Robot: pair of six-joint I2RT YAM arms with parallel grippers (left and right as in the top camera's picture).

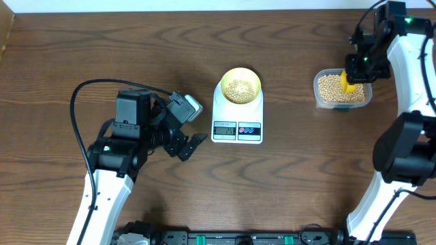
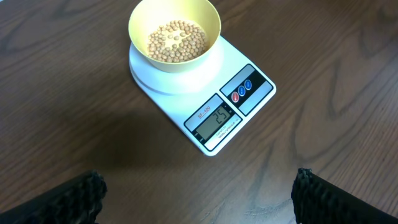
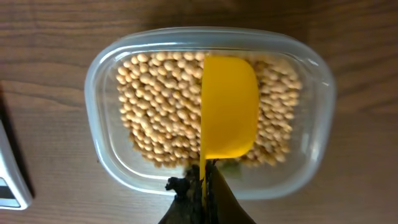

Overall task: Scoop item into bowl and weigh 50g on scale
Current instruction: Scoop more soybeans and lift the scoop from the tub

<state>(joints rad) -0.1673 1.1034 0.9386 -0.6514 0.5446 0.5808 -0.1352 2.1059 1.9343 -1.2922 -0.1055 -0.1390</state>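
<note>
A pale yellow bowl (image 1: 240, 86) (image 2: 175, 34) with a layer of tan beans (image 2: 176, 42) in it stands on the white scale (image 1: 238, 122) (image 2: 211, 106). The scale's grey display (image 2: 217, 123) is lit beside its red and blue buttons. My left gripper (image 1: 193, 139) (image 2: 199, 193) hangs open over bare table just left of the scale, with nothing between its fingers. My right gripper (image 1: 353, 76) (image 3: 204, 186) is shut on the handle of a bright yellow scoop (image 3: 229, 106). The scoop lies over more beans (image 3: 158, 109) in a clear plastic tub (image 1: 341, 89) (image 3: 102, 149).
The tub stands at the table's right, apart from the scale. The left arm's black cable (image 1: 85, 95) loops over the table at the left. The scale's corner (image 3: 9, 174) shows at the left edge of the right wrist view.
</note>
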